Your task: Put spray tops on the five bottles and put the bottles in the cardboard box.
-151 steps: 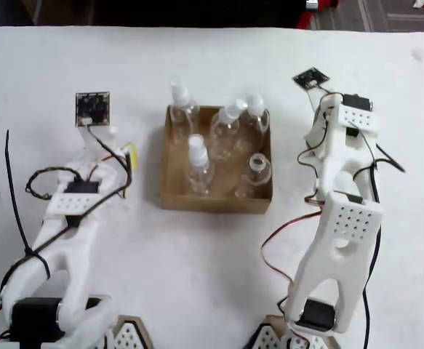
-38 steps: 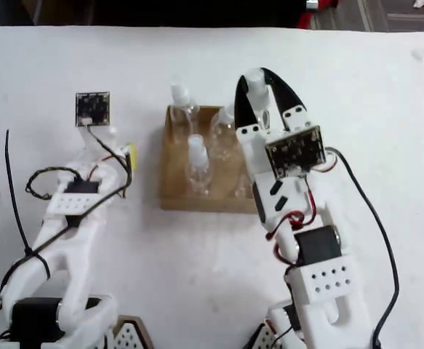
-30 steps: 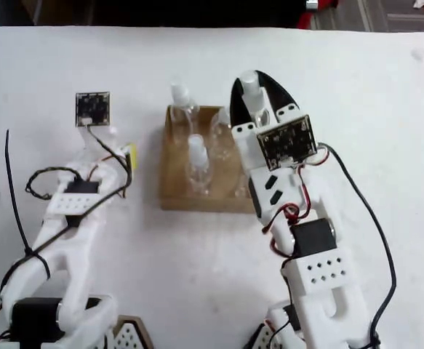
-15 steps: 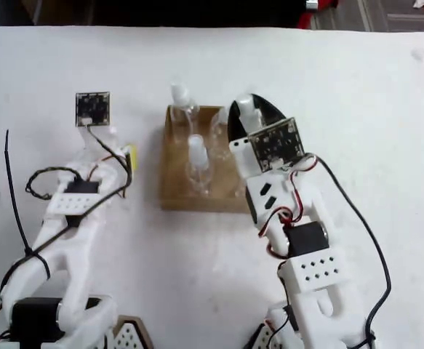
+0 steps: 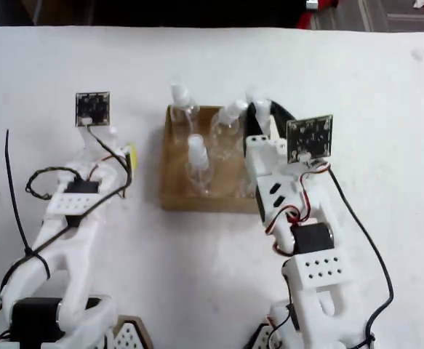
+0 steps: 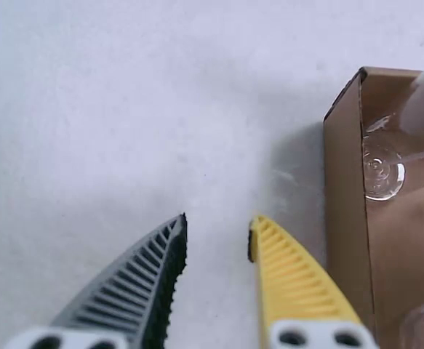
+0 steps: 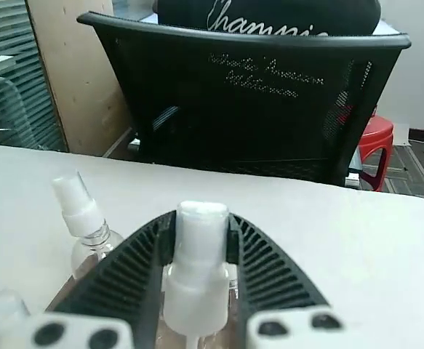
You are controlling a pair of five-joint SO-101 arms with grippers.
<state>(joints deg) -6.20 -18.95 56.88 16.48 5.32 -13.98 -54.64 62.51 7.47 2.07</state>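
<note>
Two lines of faint white script run across the mesh back of the black office chair (image 7: 270, 94) behind the table (image 7: 386, 240). Larger white script lettering stands on the dark fabric (image 7: 270, 14) just above the chair's rim, partly out of frame.

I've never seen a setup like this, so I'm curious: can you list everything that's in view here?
table: one, white.
cardboard box: one, brown, mid-table between the arms.
bottles: at least three, clear, white-topped, standing in the box; the arm may hide more.
spray top: one, white, in the right gripper.
chair: one, black, beyond the table.
left gripper: grey and yellow, open, above the table beside the box.
right gripper: black, shut on the spray top, over the box.
</note>
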